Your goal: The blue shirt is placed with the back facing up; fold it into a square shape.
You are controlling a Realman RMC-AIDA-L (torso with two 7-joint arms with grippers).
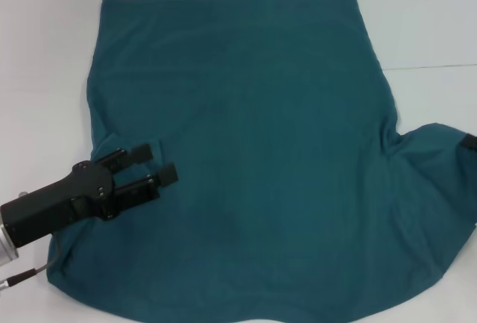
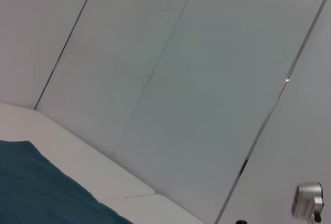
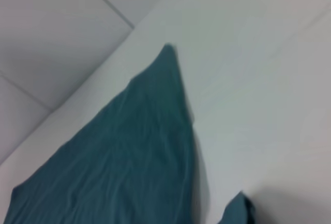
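Note:
The blue shirt (image 1: 253, 151) lies spread flat on the white table (image 1: 45, 54), its straight hem at the far side and one sleeve reaching out to the right (image 1: 440, 166). Over its near left part my left gripper (image 1: 155, 162) stands open, fingers pointing toward the shirt's middle, with nothing between them. A small black piece (image 1: 469, 142) shows at the right frame edge on the sleeve; it looks like part of my right gripper, the rest being out of view. The shirt also shows in the left wrist view (image 2: 36, 188) and the right wrist view (image 3: 129, 151).
White table surface (image 1: 432, 24) surrounds the shirt on the left, far and right sides. Pale wall panels (image 2: 170, 69) stand behind the table. A small metal fitting (image 2: 307, 200) shows in the left wrist view.

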